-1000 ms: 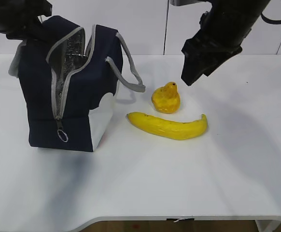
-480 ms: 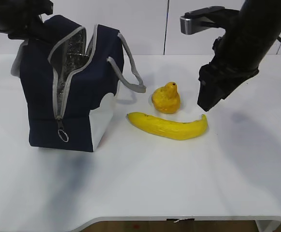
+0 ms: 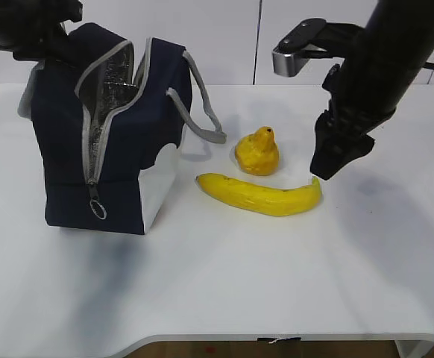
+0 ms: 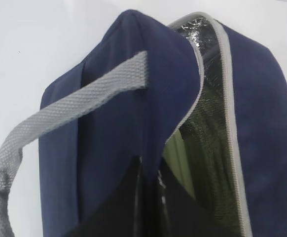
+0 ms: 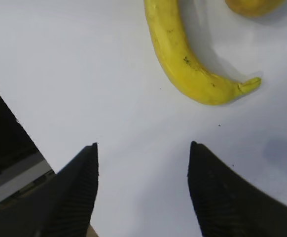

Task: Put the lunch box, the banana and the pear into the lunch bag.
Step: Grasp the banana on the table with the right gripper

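The navy lunch bag [image 3: 131, 142] stands at the left, unzipped, its foil lining showing. My left gripper [image 4: 150, 170] is shut on the bag's top flap [image 4: 153, 84] and holds the mouth apart; in the exterior view it [image 3: 42, 37] sits at the bag's far top corner. The lunch box's pale green lid [image 4: 175, 158] shows inside the bag. The banana [image 3: 262, 195] lies on the table, with the pear [image 3: 256, 151] just behind it. My right gripper [image 3: 327, 162] is open and empty, well above the table and not yet over the banana.
The white table [image 3: 224, 283] carries all of this, with its front edge at the bottom. The bag's grey handle loop [image 3: 202, 112] hangs toward the pear. A white wall stands behind.
My right arm has swung right and down, from above the pear to beside the banana's right end. The left gripper and the bag have stayed still.
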### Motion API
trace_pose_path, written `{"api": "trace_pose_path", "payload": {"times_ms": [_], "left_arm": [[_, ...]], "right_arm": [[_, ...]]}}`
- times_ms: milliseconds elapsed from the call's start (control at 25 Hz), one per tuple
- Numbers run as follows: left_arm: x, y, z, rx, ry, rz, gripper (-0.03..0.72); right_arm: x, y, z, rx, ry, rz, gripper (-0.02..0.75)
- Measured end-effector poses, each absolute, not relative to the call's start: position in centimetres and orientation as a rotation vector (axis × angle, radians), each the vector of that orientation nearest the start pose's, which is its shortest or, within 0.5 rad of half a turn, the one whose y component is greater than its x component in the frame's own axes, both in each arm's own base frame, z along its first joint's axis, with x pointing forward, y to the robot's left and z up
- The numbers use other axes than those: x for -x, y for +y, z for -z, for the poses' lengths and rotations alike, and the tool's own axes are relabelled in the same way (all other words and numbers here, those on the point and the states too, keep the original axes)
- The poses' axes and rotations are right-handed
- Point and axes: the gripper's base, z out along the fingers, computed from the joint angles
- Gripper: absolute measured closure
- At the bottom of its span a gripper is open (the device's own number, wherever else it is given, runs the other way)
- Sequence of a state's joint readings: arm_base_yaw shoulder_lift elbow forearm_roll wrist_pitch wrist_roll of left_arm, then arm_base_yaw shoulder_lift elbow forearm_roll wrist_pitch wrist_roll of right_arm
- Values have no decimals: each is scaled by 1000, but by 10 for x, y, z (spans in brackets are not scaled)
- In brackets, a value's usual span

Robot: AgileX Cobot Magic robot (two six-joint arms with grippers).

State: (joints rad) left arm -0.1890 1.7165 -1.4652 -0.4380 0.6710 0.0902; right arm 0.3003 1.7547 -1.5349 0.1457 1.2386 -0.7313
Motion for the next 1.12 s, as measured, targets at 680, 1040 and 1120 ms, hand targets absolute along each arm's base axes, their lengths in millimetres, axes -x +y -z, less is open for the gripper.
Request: {"api": "trace_pose_path", "payload": {"times_ms": [680, 1040, 1120], "left_arm": [[-381, -98, -316, -38, 2380, 540, 694], [-381, -98, -316, -37, 2379, 541, 694], [-381, -98, -316, -37, 2378, 541, 694]], "right_arm": [[-379, 139, -226, 1705, 2297, -218, 244], [-392, 143, -197, 1736, 2255, -197, 200], [-395, 143, -192, 1734, 2251, -189, 195]]}}
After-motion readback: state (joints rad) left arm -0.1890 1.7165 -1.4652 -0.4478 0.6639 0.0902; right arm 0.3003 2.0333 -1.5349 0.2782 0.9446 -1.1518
